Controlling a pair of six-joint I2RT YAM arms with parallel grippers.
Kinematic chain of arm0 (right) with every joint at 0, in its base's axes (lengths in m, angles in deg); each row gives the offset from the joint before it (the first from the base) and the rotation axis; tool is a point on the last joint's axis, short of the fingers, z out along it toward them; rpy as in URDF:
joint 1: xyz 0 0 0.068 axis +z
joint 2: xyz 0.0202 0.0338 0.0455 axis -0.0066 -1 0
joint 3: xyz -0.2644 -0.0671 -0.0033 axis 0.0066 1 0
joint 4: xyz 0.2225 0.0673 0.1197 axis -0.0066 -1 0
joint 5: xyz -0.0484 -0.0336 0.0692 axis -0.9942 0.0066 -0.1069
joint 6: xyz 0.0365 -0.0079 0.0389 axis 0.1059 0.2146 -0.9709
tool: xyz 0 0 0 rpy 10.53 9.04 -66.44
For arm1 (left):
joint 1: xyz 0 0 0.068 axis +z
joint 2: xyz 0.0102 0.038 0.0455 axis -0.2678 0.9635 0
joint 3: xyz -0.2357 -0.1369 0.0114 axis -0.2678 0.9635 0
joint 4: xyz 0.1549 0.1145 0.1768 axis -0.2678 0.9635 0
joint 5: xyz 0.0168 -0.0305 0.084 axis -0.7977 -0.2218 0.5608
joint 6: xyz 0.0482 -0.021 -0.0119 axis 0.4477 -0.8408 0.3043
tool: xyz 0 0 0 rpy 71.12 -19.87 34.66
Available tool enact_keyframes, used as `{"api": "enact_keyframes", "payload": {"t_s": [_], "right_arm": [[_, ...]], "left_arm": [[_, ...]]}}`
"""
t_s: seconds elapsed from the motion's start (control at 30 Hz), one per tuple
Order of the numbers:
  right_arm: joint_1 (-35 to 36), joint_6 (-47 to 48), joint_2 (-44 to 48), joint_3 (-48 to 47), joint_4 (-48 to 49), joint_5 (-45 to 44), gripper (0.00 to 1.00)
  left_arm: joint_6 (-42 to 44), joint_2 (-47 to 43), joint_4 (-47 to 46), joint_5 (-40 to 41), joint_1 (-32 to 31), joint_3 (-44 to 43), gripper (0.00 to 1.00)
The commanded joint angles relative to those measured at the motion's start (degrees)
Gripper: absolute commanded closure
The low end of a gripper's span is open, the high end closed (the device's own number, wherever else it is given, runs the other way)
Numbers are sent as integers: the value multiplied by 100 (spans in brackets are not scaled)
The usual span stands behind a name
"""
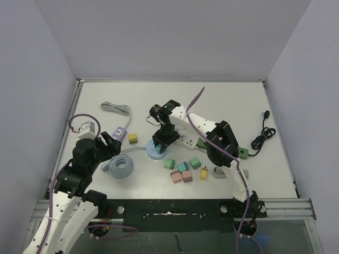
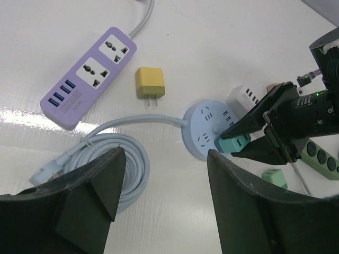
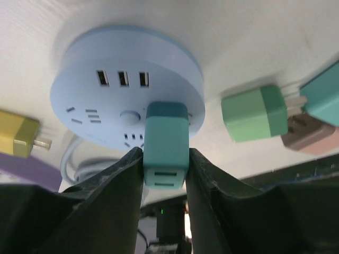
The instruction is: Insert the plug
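A round light-blue power strip [image 1: 152, 152] lies mid-table; it also shows in the left wrist view [image 2: 204, 127] and the right wrist view [image 3: 100, 100]. My right gripper [image 1: 162, 141] [image 3: 165, 154] is opening around a teal plug [image 3: 166, 148], which stands against the strip's face at a socket near its edge. The left wrist view shows the same teal plug [image 2: 233, 144] between the right fingers. My left gripper [image 1: 109, 143] [image 2: 165, 159] is open and empty, above the table to the left of the strip, next to its coiled cable [image 2: 114, 159].
A purple power strip [image 1: 121, 132] and a yellow plug [image 1: 132, 138] lie left of the round strip. Several coloured plugs [image 1: 185, 168] lie in front of it. A white strip [image 1: 189, 140], a green strip [image 1: 241, 153] and a black cable [image 1: 263, 135] lie to the right.
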Motion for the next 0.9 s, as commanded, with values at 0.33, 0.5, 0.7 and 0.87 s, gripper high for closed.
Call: {"api": "enact_keyframes", "payload": {"t_s": [0.33, 0.5, 0.7, 0.87], "right_arm": [[134, 809, 2984, 2842, 2952, -1835, 18], [-9, 2799, 4152, 4172, 4352, -1844, 17], [208, 6118, 5060, 5385, 5492, -1207, 17], [487, 7823, 4969, 5520, 5453, -842, 17]], "left_arm": [[474, 488, -699, -929, -24, -85, 36], [665, 825, -1048, -1642, -31, -77, 36], [353, 1010, -1498, -1855, -33, -1, 36], [-55, 1157, -1550, -1802, -26, -51, 36]]}}
